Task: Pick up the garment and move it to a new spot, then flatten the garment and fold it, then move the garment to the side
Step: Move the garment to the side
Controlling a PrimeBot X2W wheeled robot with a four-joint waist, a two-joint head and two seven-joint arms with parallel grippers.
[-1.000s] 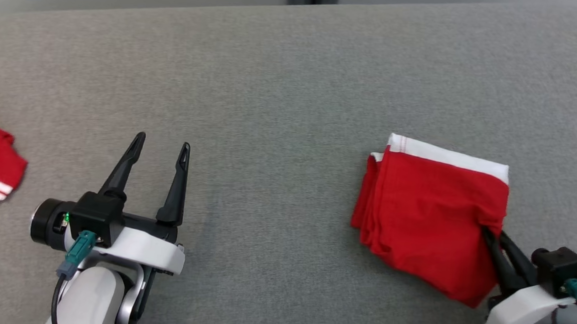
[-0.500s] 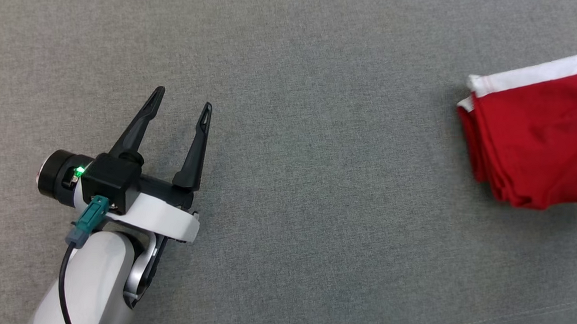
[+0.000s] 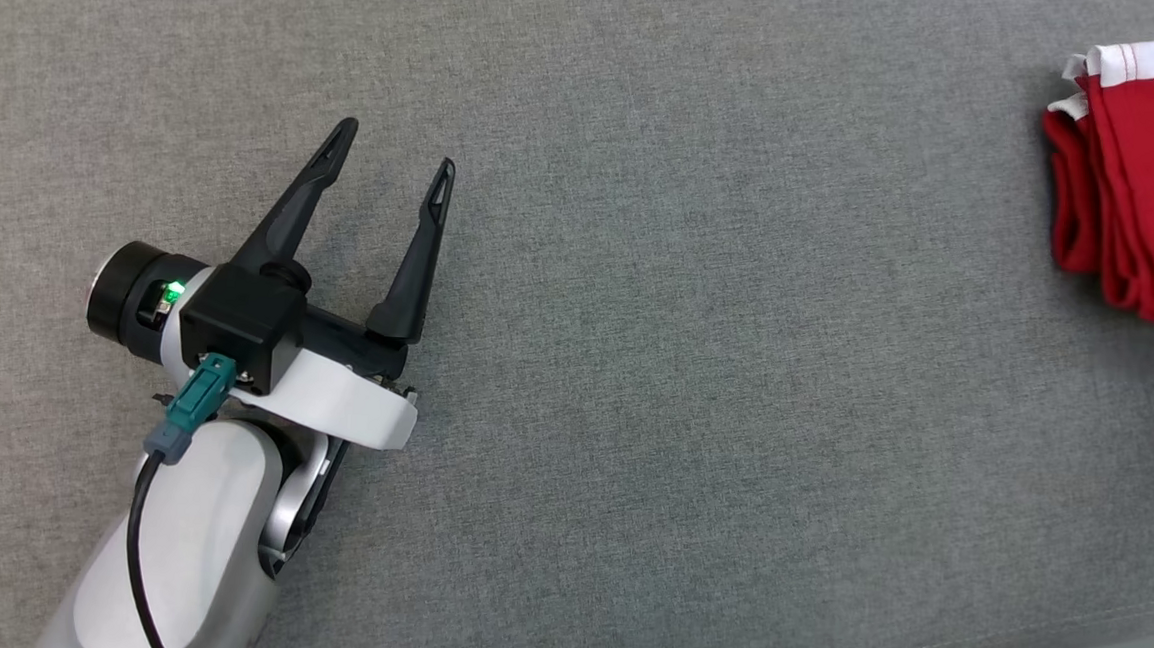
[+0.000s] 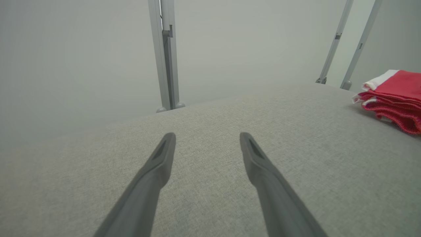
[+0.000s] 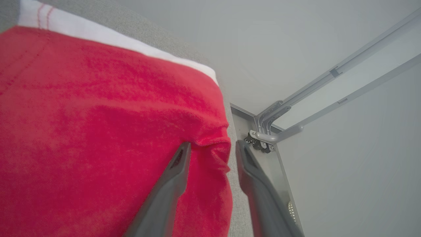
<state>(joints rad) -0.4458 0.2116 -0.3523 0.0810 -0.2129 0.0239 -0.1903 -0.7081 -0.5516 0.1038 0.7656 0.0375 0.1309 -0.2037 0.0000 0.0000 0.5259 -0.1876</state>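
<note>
**Right gripper (image 5: 210,144) parted around a corner of the folded garment (image 5: 98,115)**

Its jaws stand apart, with a puckered red corner lying loose between them, not pinched. The white-banded garment rests folded on the grey padded surface (image 3: 687,321). The left gripper (image 3: 397,145), well to the garment's left, hovers wide open and empty. This looks like the final set-aside; next, the right arm should back straight off without snagging the folds.
</note>
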